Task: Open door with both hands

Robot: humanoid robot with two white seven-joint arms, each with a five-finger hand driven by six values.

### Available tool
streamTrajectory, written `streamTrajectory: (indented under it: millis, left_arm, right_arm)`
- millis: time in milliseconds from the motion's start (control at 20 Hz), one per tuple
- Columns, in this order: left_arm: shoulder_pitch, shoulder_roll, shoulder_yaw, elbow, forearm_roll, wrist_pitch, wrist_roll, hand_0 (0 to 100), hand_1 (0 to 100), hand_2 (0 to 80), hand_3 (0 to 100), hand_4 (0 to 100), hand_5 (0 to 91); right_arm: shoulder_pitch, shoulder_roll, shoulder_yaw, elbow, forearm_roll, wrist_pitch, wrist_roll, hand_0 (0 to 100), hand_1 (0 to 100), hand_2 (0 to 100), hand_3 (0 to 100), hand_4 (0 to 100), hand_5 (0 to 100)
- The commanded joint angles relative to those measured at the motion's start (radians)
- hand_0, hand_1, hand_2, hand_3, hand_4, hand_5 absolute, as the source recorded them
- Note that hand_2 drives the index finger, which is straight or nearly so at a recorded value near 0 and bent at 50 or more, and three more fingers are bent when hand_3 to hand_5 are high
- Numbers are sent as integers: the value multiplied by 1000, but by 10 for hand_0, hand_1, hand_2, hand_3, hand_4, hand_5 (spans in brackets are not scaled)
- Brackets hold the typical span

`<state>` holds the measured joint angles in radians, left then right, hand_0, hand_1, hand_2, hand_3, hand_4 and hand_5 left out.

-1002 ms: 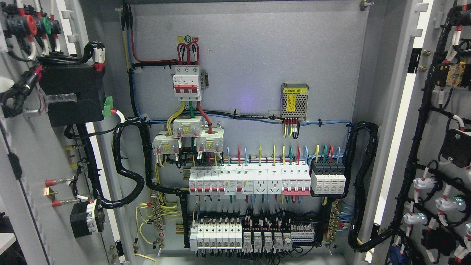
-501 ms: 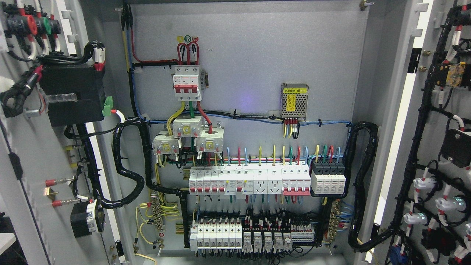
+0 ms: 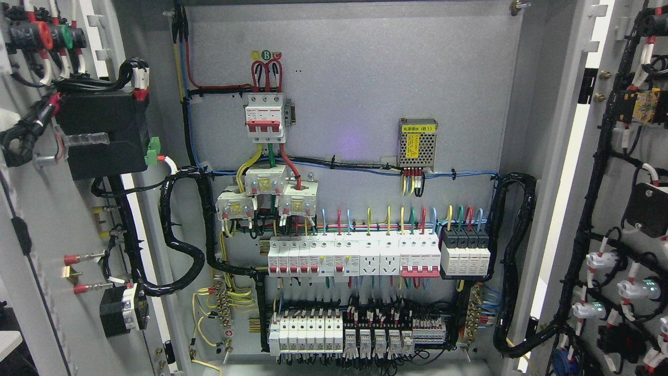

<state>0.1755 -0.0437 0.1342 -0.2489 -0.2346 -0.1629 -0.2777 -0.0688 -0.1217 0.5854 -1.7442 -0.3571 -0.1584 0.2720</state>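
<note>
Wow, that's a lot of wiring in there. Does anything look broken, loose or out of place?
Nothing stands out. Both doors, the left door and the right door, are swung wide open. Inside, the breaker rows sit level and the black cable bundles look neatly routed. No robot hand is in view.

Bare backplate (image 3: pixel 365 78) above crowded breakers (image 3: pixel 355 256)

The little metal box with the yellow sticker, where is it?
In the head view, the metal box sits on the cabinet's back panel, right of the middle, above the row of white breakers and right of the red-handled breaker.
</note>
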Motion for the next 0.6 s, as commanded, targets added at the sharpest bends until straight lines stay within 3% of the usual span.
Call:
streamTrajectory:
  millis: [0,150,250,551]
  left_arm:
    - [160,24,-171,-583,9,-27,-6,0,0,0,0,33,0]
    - [243,83,-255,-789,96,-49,-6,0,0,0,0,33,0]
    - [309,126,-301,-939,122,-53,-6,0,0,0,0,34,0]
    - [476,186,-320,-1283,152,-62,-6,0,0,0,0,33,0]
  right_arm:
    - [130,-107,-142,-1,9,-76,0,0,0,0,0,0,0]
    - [190,-147,-186,-1,7,-142,0,0,0,0,0,0,0]
    - [224,-160,-217,-1,6,-177,0,0,0,0,0,0,0]
    - [355,-182,-295,-1,6,-309,1,0,0,0,0,0,0]
